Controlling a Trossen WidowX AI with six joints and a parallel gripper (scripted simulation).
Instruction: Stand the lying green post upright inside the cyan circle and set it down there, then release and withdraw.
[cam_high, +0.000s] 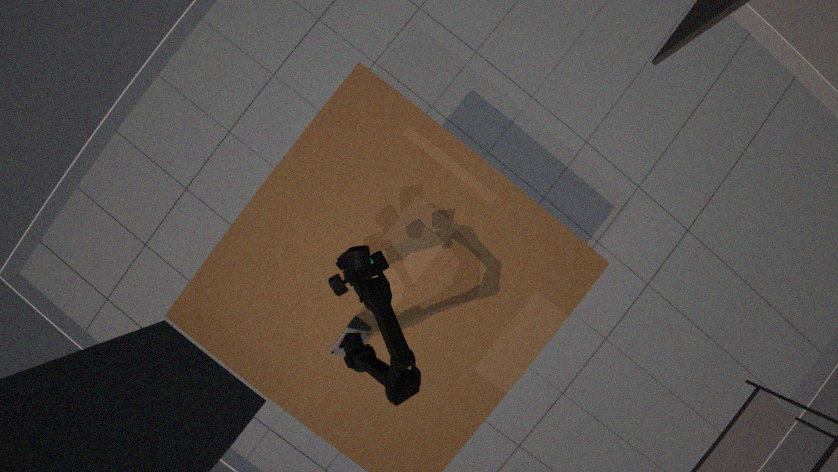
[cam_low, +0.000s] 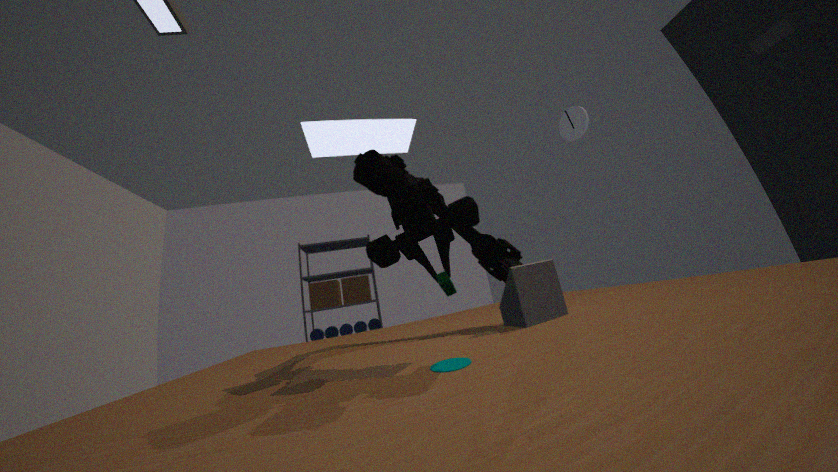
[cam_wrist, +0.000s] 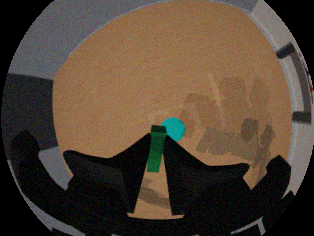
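The green post (cam_low: 446, 284) (cam_wrist: 154, 163) is held off the table, tilted, its lower end leaning to the right in the exterior view. My gripper (cam_low: 443, 274) (cam_wrist: 157, 137) is shut on it, with a fingertip on each side. The cyan circle (cam_high: 371, 262) (cam_low: 450, 365) (cam_wrist: 174, 129) lies flat on the table, below the post. In the wrist view it shows just right of the post's far end. In the top view the arm hides most of the circle and all of the post.
The wooden table (cam_high: 263, 263) (cam_low: 645, 375) carries the arm. A grey wedge-shaped block (cam_low: 538, 293) stands by the arm's base. A large dark surface (cam_high: 117, 398) adjoins the table's lower-left edge in the top view. Arm shadows fall across the table.
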